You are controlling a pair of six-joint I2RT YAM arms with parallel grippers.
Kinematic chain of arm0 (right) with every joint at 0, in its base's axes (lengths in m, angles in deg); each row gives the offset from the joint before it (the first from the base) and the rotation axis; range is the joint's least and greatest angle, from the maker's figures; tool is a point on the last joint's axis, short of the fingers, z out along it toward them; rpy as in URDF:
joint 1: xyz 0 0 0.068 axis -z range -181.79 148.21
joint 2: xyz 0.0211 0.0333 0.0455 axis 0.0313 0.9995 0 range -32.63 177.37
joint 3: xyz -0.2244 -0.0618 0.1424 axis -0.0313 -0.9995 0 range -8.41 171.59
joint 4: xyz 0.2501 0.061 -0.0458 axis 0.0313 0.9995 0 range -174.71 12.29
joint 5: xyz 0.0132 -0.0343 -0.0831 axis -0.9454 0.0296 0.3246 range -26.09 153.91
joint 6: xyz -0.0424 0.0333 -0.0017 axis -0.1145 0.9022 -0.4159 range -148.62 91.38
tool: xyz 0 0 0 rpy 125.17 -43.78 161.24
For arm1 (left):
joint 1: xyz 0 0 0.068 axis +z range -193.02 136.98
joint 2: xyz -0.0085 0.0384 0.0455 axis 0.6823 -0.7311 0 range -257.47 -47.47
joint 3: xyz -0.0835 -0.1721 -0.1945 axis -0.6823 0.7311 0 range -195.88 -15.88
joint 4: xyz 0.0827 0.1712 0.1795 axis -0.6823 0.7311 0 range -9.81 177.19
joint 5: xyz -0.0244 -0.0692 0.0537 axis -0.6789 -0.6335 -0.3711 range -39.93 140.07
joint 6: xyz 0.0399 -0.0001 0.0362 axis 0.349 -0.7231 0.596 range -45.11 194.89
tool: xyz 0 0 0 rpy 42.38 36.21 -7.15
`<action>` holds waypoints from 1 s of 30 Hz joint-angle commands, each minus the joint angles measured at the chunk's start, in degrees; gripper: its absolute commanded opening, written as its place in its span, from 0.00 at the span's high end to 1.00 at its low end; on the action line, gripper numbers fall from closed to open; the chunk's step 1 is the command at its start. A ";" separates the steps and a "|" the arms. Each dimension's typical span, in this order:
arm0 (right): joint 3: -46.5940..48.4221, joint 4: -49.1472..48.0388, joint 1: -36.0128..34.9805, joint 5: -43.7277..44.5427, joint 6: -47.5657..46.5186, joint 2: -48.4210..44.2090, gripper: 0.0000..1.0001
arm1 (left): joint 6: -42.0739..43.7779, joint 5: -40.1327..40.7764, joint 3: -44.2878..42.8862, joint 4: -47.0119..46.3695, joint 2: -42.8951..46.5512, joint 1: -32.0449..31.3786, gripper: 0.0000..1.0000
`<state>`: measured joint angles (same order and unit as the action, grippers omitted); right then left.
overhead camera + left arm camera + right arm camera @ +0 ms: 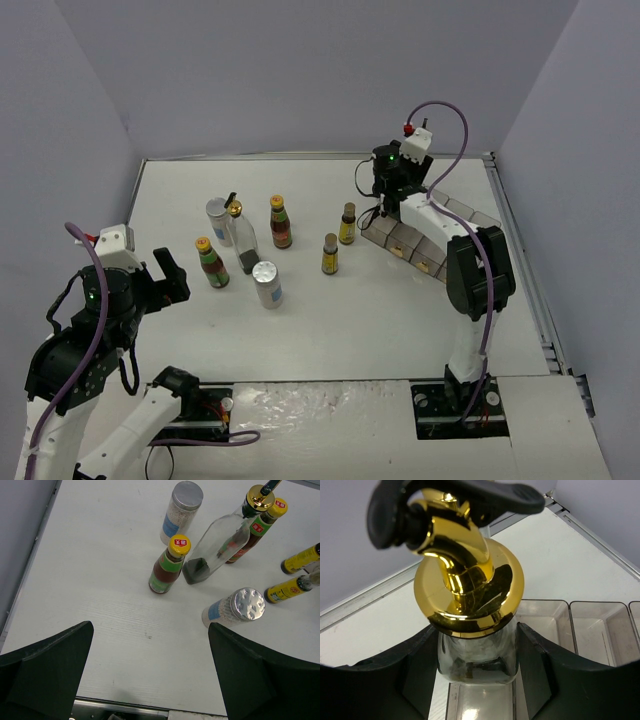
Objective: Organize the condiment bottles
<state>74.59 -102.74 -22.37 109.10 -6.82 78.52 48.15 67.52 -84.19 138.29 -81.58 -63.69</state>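
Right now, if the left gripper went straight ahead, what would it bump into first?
Probably the red sauce bottle with the yellow cap, almost dead ahead of the open left gripper. The silver-lidded shaker sits closer but off to the side; depth is hard to judge.

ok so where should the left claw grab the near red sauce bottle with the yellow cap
Grip the red sauce bottle around its wide labelled body, below the narrow neck. It stands upright, and the tall glass bottle stands close on its right, so probably bring the open left claw in level from the left, its free side.
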 commanded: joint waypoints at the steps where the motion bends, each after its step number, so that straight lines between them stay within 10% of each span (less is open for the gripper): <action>1: 4.46 -1.23 0.01 3.59 2.37 -0.41 0.65 | -0.60 0.48 -0.77 -1.75 -1.13 -0.25 0.03; 7: 3.59 -0.62 -0.86 4.12 2.45 -1.80 0.35 | -0.86 0.22 -0.51 -1.85 -1.05 -0.25 0.03; 20: 0.38 2.69 -2.36 -1.14 2.82 -9.63 0.03 | -1.30 -0.05 -1.06 -1.08 -0.26 -0.23 0.03; 30: -5.95 8.96 -4.74 -28.21 -4.64 -25.95 0.00 | -0.06 -1.91 -3.23 -1.41 -2.02 -0.25 0.03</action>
<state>70.54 -94.30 -26.40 96.88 -7.24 62.13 47.62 66.84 -84.29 138.75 -81.39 -63.69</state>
